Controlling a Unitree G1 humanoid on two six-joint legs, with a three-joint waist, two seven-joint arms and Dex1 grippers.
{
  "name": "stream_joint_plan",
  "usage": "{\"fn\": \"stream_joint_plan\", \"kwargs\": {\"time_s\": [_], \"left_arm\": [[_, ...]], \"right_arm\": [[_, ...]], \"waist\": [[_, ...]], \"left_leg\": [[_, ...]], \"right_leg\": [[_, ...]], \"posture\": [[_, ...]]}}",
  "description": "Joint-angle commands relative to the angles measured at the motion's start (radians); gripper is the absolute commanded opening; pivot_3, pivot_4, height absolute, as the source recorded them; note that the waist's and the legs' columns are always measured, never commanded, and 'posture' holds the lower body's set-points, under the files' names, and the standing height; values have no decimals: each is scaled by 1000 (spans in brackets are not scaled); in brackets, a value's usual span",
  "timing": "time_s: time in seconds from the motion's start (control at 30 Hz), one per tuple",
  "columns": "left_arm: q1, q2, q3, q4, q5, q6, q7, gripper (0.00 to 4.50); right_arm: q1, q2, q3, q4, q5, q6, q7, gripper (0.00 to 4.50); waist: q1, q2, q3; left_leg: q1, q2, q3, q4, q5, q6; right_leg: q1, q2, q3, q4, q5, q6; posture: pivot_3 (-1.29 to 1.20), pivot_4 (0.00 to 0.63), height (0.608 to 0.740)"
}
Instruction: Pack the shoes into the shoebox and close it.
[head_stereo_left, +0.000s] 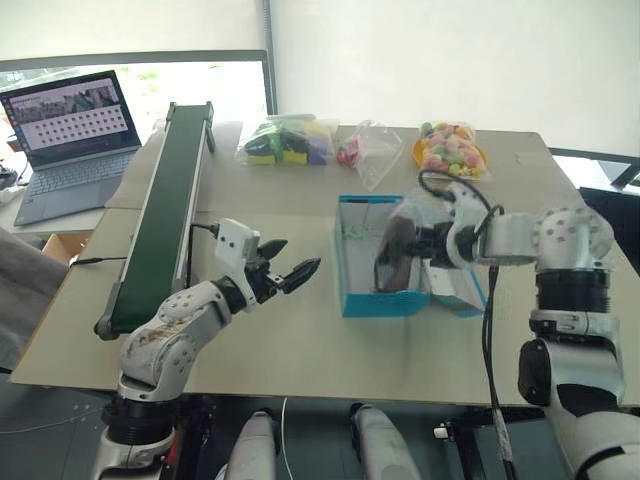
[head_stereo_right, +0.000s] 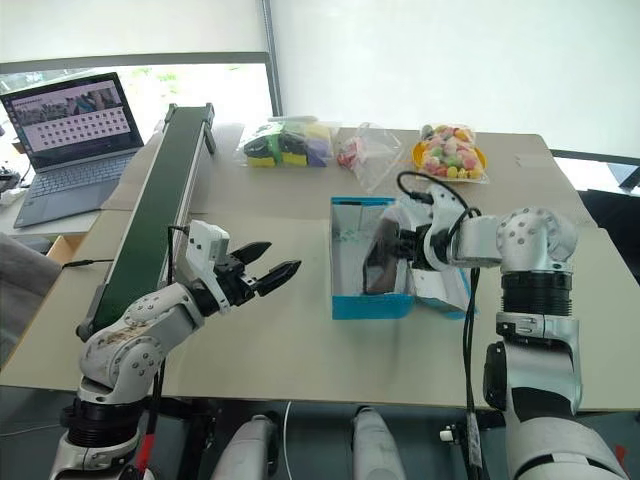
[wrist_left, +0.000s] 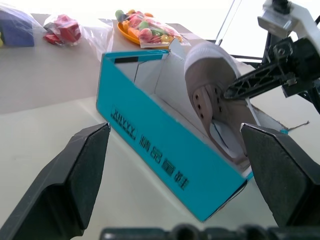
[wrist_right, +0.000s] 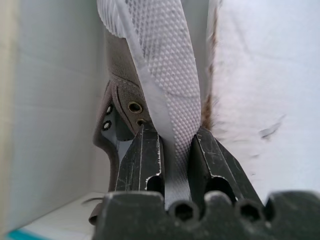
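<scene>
The shoebox (wrist_left: 165, 155) side reads "XIIYYY" beside Chinese characters.

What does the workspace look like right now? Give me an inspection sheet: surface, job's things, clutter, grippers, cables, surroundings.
Surface: pale table.
Job's things: blue shoebox open; one grey shoe standing on edge inside it, sole toward the right gripper. Second shoe: nothing seen.
Clutter: three clear snack bags along the far edge.
Grippers: left gripper open, beside the box, holding nothing; right gripper shut on the shoe's sole.
Cables: black cable hanging along the right arm.
Surroundings: conveyor belt and laptop to the left.
</scene>
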Motion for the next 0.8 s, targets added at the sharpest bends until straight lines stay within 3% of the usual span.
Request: {"fn": "stream_joint_plan", "kwargs": {"time_s": [0.03, 0.17, 0.23, 0.43, 0.7, 0.8], "left_arm": [[0, -7, 0, -24, 5, -28, -8, 4474], [3, -10, 1, -30, 10, -24, -11, 4474], [5, -10, 4, -35, 11, -23, -8, 4500], [10, -10, 11, -40, 12, -23, -4, 4500], [2, -21, 55, -1, 55, -65, 48, 4500], [-17, -51, 109, 49, 118, -117, 151, 4500]], "right_arm": [[-6, -23, 82, 23, -112, -53, 118, 363], [-32, 4, 93, 57, -182, -70, 183, 363], [-49, 33, 59, 72, -200, -71, 187, 1273], [-106, 109, -15, 68, -247, -62, 191, 3087], [-180, 124, 50, -114, -344, -183, 239, 3087], [-148, 137, 95, -293, -348, -359, 365, 3087]], "waist": [[0, 0, 0], [-1, 0, 0], [-1, 0, 0], [0, 0, 0], [0, 0, 0], [-1, 0, 0]], "left_leg": [[0, 0, 0, 0, 0, 0], [0, 0, 0, 0, 0, 0], [0, 0, 0, 0, 0, 0], [0, 0, 0, 1, 0, 0], [0, 0, 0, 1, 1, 1], [0, 0, 0, 1, 1, 1]], "right_leg": [[0, 0, 0, 0, 0, 0], [0, 0, 0, 0, 0, 0], [0, 1, 0, 0, 0, 1], [0, 1, 0, 1, 1, 2], [0, 1, 0, 1, 1, 2], [0, 1, 0, 2, 1, 2]], "posture": [[0, 150, 740], [0, 150, 740], [0, 150, 740], [0, 150, 740], [0, 150, 740], [0, 150, 740]]}}
